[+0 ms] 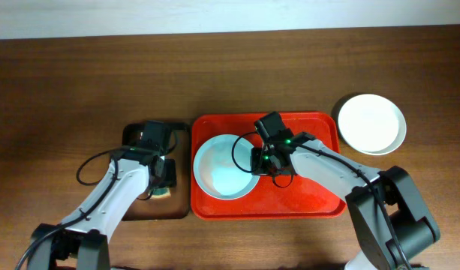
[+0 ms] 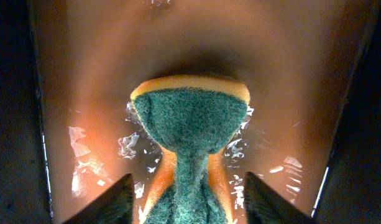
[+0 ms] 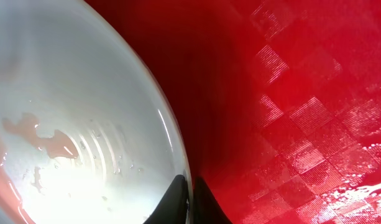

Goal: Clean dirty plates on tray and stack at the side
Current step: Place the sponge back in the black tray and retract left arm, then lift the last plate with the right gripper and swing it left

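Note:
One pale plate [image 1: 222, 169] lies in the left half of the red tray [image 1: 312, 204]. My right gripper [image 1: 258, 160] is shut on its right rim. In the right wrist view the fingers [image 3: 191, 199] pinch the rim of the plate [image 3: 84, 93], which is wet and carries a reddish smear [image 3: 47, 137], with the tray floor [image 3: 289, 112] beside it. A stack of clean-looking plates [image 1: 371, 124] sits on the table right of the tray. My left gripper [image 1: 163, 176] is partly open over a green and orange sponge [image 2: 190, 118], which lies in the small dark tray [image 1: 139, 210].
The dark tray [image 2: 84, 93] left of the red one holds shallow water with bubbles around the sponge. The two trays stand side by side with a narrow gap. The table's far edge runs along the top of the overhead view.

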You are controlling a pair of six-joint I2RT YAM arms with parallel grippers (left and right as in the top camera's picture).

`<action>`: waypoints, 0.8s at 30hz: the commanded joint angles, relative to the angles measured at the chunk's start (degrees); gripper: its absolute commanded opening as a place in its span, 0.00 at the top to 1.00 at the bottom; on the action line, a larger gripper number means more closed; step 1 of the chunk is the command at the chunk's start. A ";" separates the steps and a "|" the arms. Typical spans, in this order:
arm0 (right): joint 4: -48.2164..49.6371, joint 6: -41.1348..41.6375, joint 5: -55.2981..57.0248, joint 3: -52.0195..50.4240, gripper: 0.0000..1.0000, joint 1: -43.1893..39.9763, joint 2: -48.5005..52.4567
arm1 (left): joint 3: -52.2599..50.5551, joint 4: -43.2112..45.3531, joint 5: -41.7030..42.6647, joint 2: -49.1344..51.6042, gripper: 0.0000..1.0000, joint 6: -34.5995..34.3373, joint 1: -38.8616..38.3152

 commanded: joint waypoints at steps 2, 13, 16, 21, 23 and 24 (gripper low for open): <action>-0.20 -0.07 0.61 -0.26 0.79 0.48 0.31 | 10.49 -6.73 2.19 -4.13 0.24 -3.74 0.11; 0.83 -0.02 3.80 -1.75 0.54 0.48 0.31 | 26.05 -22.21 3.10 -13.38 0.01 -8.33 21.46; 0.85 -0.02 3.80 -1.75 0.53 0.48 0.31 | 26.05 -22.16 3.50 -13.38 0.01 -8.35 21.46; 0.92 0.00 3.82 -1.75 0.61 0.48 0.31 | 26.05 -22.16 3.50 -13.38 0.01 -8.33 21.46; 1.05 -0.02 3.98 -1.77 0.81 0.48 0.31 | 26.05 -22.16 3.50 -13.38 0.01 -8.33 21.46; 1.14 -0.02 4.00 -1.77 0.83 0.48 0.31 | 26.05 -22.16 3.50 -13.38 0.01 -8.33 21.46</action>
